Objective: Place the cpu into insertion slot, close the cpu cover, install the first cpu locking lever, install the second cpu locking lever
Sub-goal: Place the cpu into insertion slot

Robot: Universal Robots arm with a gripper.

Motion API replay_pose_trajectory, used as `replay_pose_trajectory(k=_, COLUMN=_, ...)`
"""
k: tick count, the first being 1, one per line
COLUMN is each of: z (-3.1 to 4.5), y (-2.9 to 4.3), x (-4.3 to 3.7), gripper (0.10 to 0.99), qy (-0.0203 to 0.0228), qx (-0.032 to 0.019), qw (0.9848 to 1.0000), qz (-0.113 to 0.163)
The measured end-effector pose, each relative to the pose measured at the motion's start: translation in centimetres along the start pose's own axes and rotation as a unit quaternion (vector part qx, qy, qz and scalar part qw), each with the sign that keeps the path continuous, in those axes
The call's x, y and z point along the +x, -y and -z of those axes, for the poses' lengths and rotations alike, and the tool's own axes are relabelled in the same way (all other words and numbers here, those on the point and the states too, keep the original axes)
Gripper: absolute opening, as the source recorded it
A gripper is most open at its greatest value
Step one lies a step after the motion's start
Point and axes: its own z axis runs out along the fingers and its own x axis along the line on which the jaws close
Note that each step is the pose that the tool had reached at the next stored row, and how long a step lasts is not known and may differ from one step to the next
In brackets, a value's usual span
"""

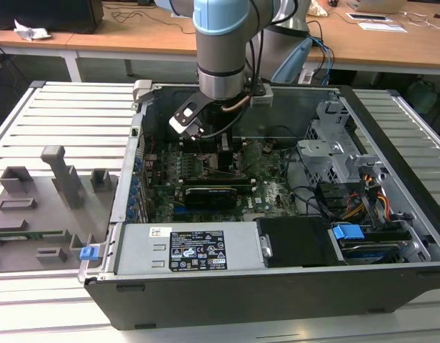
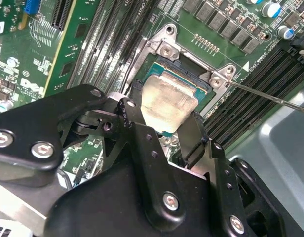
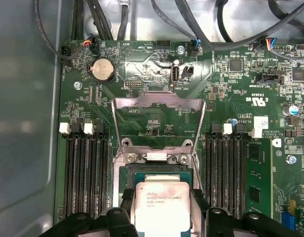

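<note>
The cpu (image 2: 168, 101) (image 3: 162, 205), a pale silver square chip, sits between my gripper's (image 2: 167, 102) (image 3: 163, 195) two black fingers, which press on its opposite edges. It is right at the insertion slot (image 2: 189, 74) (image 3: 154, 170), whose dark frame shows around it; I cannot tell whether it is fully seated. The cpu cover (image 3: 159, 103), a silvery frame with a large window, stands swung open beyond the slot. A thin locking lever (image 2: 270, 96) sticks out sideways from the slot's corner. In the exterior view my gripper (image 1: 223, 153) reaches down into the open computer case over the green board.
Long black memory slots (image 3: 85, 173) (image 3: 231, 168) flank the socket. A black card (image 1: 209, 193) lies across the board, with the grey power supply (image 1: 184, 250) in front and a drive cage with cables (image 1: 348, 179) at the exterior view's right. A grey fixture tray (image 1: 34, 207) lies outside the case.
</note>
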Motion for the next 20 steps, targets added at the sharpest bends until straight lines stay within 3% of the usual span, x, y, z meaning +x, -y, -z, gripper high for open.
replay_pose_trajectory(k=20, z=-0.92, y=-0.03, x=0.17, gripper=0.533, qy=0.0007, qx=0.0023, qw=1.0, qz=-0.005)
